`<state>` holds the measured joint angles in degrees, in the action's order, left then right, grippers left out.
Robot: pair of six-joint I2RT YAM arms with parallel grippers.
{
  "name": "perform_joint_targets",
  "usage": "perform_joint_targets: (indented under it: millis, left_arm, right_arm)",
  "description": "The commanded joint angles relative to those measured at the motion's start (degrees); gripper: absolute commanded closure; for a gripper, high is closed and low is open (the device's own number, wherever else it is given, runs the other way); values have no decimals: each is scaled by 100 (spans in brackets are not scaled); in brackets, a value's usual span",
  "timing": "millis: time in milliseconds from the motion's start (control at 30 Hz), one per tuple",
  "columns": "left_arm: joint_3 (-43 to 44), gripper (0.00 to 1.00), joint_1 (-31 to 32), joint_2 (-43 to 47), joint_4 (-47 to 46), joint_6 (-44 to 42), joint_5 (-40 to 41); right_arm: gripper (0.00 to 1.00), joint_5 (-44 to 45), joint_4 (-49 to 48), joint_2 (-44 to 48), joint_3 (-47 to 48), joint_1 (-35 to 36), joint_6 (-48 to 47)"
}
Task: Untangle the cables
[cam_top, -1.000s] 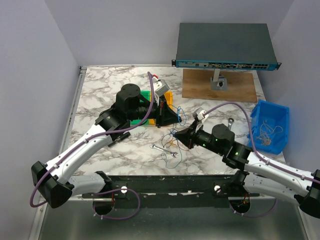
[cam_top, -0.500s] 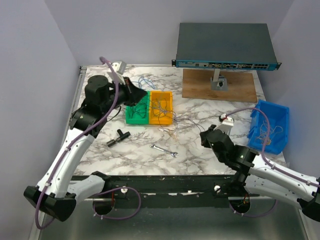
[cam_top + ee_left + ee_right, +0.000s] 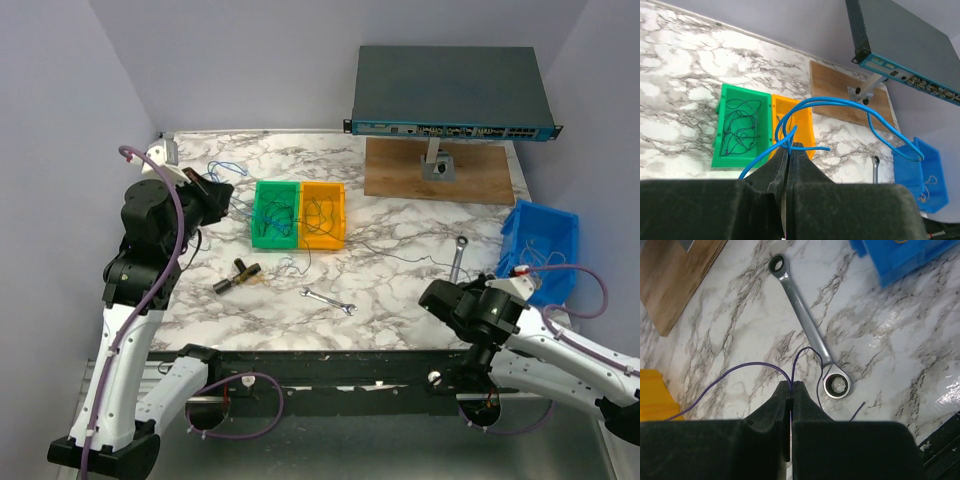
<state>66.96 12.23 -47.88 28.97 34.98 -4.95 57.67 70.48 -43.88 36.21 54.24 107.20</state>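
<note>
1. Left pincer (image 3: 789,148), 9 o'clock on the surface (image 3: 400,290), clamps a blue cable (image 3: 840,100).
2. Right pincer (image 3: 791,386), 5 o'clock, pinches a purple cable (image 3: 740,371).
3. Other cables (image 3: 740,125) lie in trays (image 3: 258,186) at 11 o'clock; I judge little is left.

Glossy stone-look top, bright plastic, polished steel.
The white grey-veined marble-look table top (image 3: 900,355) is smooth, with bright sheen beside the polished steel ratchet wrench (image 3: 807,325). The green plastic bin (image 3: 740,161), orange plastic bin (image 3: 782,102) and blue plastic bin (image 3: 545,212) look smooth and faintly shiny. The brown wooden board (image 3: 480,178) is matt and grained; the dark grey metal switch box (image 3: 445,80) is matt. The thin blue plastic-sheathed cable (image 3: 840,99) and thin purple cable (image 3: 755,365) look sleek.
</note>
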Motion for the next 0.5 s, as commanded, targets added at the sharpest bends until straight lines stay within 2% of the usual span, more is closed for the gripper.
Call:
perform_joint_targets:
  millis: [0, 100, 167, 200, 233, 267, 300, 333, 367, 467]
  left_arm:
    - [444, 100, -186, -23, 543, -13, 682]
    - [571, 100, -342, -33, 791, 1, 1033]
    - [623, 100, -420, -45, 919, 109, 1187]
    - [551, 100, -432, -22, 739, 26, 917]
    - [440, 100, -432, 5, 512, -74, 440]
    - [336, 100, -432, 39, 195, -149, -93]
    - [211, 100, -430, 42, -93, -192, -762]
    - [135, 100, -432, 12, -390, -222, -1327]
    - [116, 100, -432, -67, -577, -245, -1955]
    - [357, 100, -421, -350, -543, -373, -3042]
  right_arm:
    - [99, 541, 1087, 345, 156, -17, 1274]
    - [99, 587, 1085, 614, 132, -14, 1129]
    - [99, 697, 654, 753, 145, -15, 272]
    - [92, 662, -53, 830, 159, -11, -760]
    - [81, 439, -976, 941, 141, -10, -1917]
    - [70, 128, -1921, 1064, 56, -16, -3454]
    - [56, -508, -3044, 1215, -72, -18, -4710]
    - [38, -998, -3820, 1350, -243, -18, -5862]
    - [26, -1464, -4345, 1440, -335, -17, -6378]
    - [16, -2101, -5015, 1537, -409, -13, -7094]
